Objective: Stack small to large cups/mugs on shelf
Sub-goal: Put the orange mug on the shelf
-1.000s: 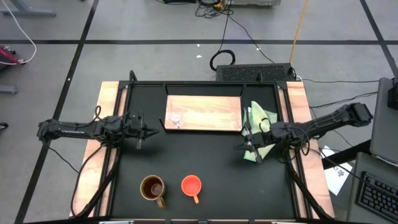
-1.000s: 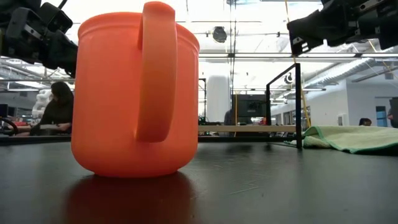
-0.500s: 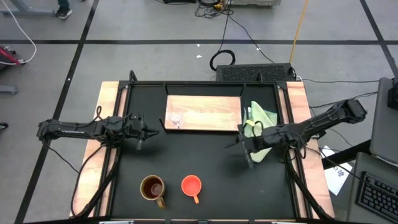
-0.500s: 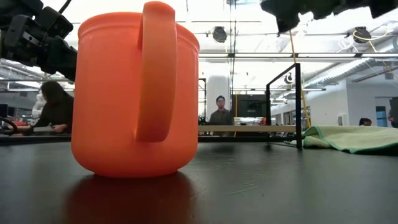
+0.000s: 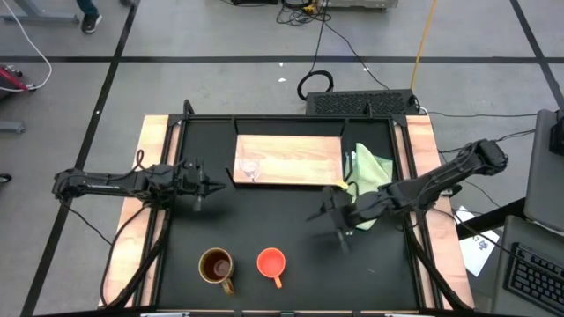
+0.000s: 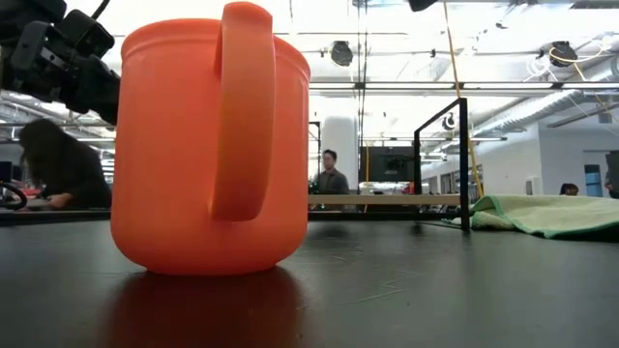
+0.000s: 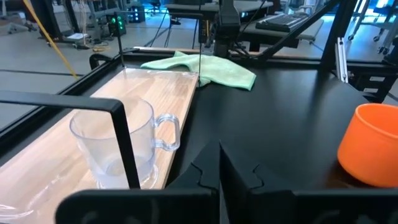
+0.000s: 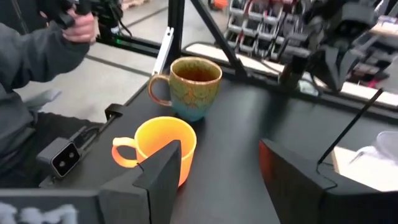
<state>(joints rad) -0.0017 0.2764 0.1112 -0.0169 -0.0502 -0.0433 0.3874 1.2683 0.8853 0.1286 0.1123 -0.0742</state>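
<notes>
Orange cup and brown mug sit side by side near your table's front edge; clear glass cup stands on the shelf at its left end. Right gripper hangs mid-table with fingers spread, holding nothing. Left gripper waits left of the shelf, fingers pressed together, empty.

The black table carries the shelf, green cloth, brown mug and orange cup.
</notes>
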